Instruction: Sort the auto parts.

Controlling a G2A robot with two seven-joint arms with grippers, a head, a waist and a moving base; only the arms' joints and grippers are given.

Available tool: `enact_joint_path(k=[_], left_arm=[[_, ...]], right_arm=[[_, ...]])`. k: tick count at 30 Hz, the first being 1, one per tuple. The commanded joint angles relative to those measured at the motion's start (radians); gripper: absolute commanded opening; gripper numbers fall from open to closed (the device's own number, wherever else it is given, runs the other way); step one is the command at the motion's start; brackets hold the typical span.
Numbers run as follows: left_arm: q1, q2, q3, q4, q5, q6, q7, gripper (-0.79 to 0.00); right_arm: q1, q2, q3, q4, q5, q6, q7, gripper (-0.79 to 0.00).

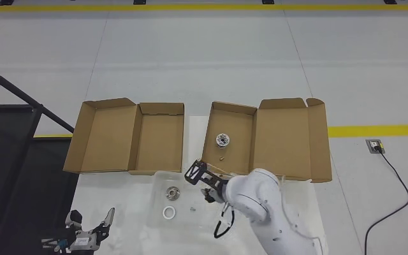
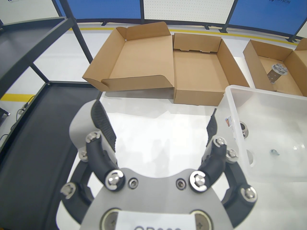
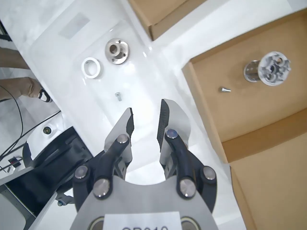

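Observation:
A clear plastic bin [image 1: 159, 182] on the white table holds a metal flange [image 3: 116, 51], a white ring [image 3: 91, 67] and a small bolt [image 3: 118, 96]. My right gripper [image 3: 146, 107] hovers open and empty over the bin's side nearest the right cardboard box [image 3: 239, 111], a short way from the bolt. That box holds a toothed metal hub [image 3: 268, 70] and a small screw [image 3: 225, 89]. My left gripper [image 2: 154, 111] is open and empty, high over the table at its near left corner, apart from the bin [image 2: 230, 92].
The left cardboard box [image 2: 199, 72] lies open with nothing in it, its lid [image 2: 141, 56] folded out to the side. A black rack [image 2: 36, 125] stands beside the table on the left. Bare white table lies between the left gripper and the boxes.

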Motion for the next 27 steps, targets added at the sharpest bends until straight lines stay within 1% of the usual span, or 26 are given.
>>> enact_joint_path(k=[1,4,5,10,11,13,19,23,27], left_arm=[[0.0,0.0,0.0,0.0,0.0,0.0,0.0,0.0],[0.0,0.0,0.0,0.0,0.0,0.0,0.0,0.0],[0.0,0.0,0.0,0.0,0.0,0.0,0.0,0.0],[0.0,0.0,0.0,0.0,0.0,0.0,0.0,0.0],[0.0,0.0,0.0,0.0,0.0,0.0,0.0,0.0],[0.0,0.0,0.0,0.0,0.0,0.0,0.0,0.0],[0.0,0.0,0.0,0.0,0.0,0.0,0.0,0.0],[0.0,0.0,0.0,0.0,0.0,0.0,0.0,0.0],[0.0,0.0,0.0,0.0,0.0,0.0,0.0,0.0]], right_arm=[[-0.004,-0.003,-0.052,-0.002,-0.011,-0.002,0.01,-0.502],[0.009,-0.011,-0.12,0.033,-0.032,0.017,0.017,-0.483],[0.019,-0.016,-0.14,0.054,-0.044,0.037,0.017,-0.48],[0.074,-0.041,-0.243,0.168,-0.039,0.051,-0.022,-0.48],[0.087,-0.046,-0.262,0.191,-0.052,0.054,-0.031,-0.443],[0.103,-0.055,-0.294,0.231,-0.069,0.063,-0.059,-0.419],[0.139,-0.075,-0.345,0.33,-0.123,0.105,-0.103,-0.428],[0.16,-0.086,-0.349,0.41,-0.117,0.123,-0.122,-0.446],[0.179,-0.098,-0.361,0.474,-0.1,0.119,-0.128,-0.465]])
